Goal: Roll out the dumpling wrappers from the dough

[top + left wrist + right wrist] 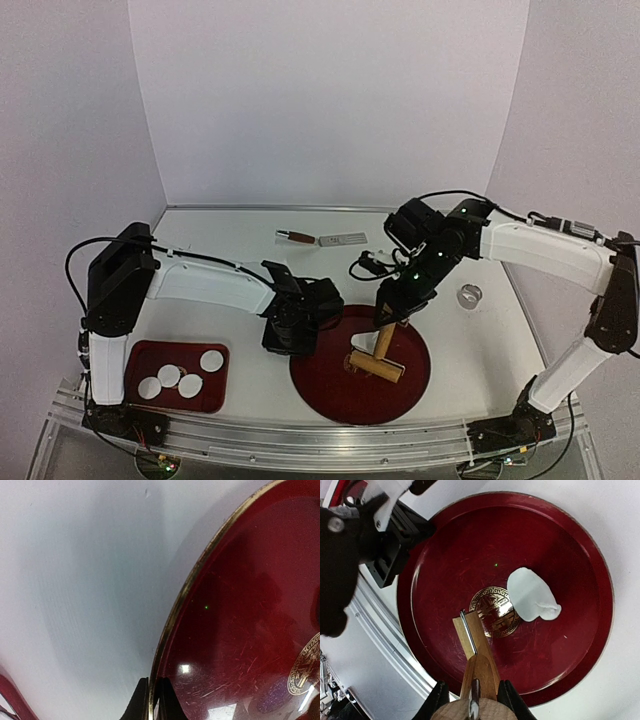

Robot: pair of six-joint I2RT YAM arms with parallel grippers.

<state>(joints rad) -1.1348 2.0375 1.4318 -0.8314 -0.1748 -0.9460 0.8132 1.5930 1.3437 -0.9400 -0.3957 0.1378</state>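
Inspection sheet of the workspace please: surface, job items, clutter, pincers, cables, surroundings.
Surface: white table, no spills seen.
Job's things: ragged dough piece on round red plate; four dumpling wrappers on small red tray; rolling pin over the plate.
Clutter: metal ring at right; brown-handled tool and metal blade at back.
Pincers: left pincer shut on plate rim; right pincer shut on rolling pin.
Cables: black cables loop along both arms, off the plate.
Surroundings: white backdrop walls; aluminium rail at near edge.
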